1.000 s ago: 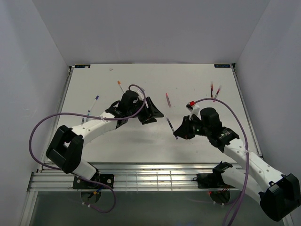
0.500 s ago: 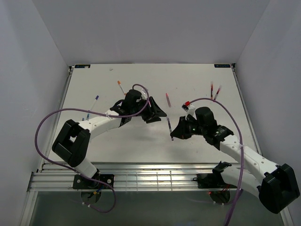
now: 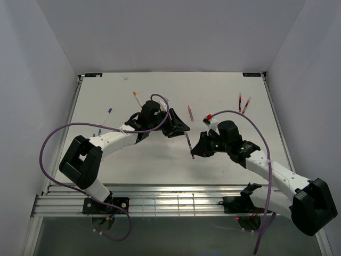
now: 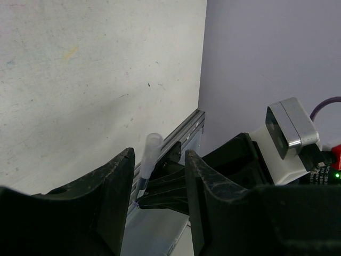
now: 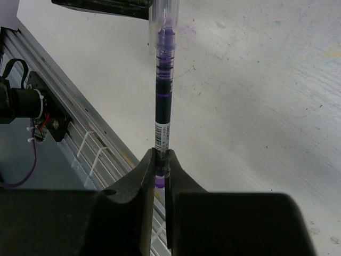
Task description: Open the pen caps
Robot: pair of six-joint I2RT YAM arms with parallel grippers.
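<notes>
**Item 1, right claw** (image 5: 160, 156): pressed together on the near end of a pen (image 5: 162, 101) that has purple ink in a clear barrel with a white label. The pen runs crosswise to this claw's fingers, held clear of the worktop (image 3: 224, 88).

**Item 2, pen cap** (image 4: 151, 148): pale and translucent, seated on the end of that pen farthest from the right claw.

**Item 3, left claw** (image 4: 159, 160): spread. The cap stands in the gap between its fingers (image 4: 114, 197), nearer one finger than the other. Whether that finger touches the cap cannot be told.

**Item 4, the two claws:** they face each other at close range, with the pen spanning between them.

**Item 5, loose pens on the worktop:**
- A red pen (image 3: 189, 112) lies just beyond the left claw.
- An orange-tipped pen (image 3: 137, 98) and a blue-tipped pen (image 3: 108, 113) lie on the left claw's outer side, well apart from it.
- Two dark red pens (image 3: 243, 103) lie beyond the right claw on its outer side, well apart from it.
</notes>
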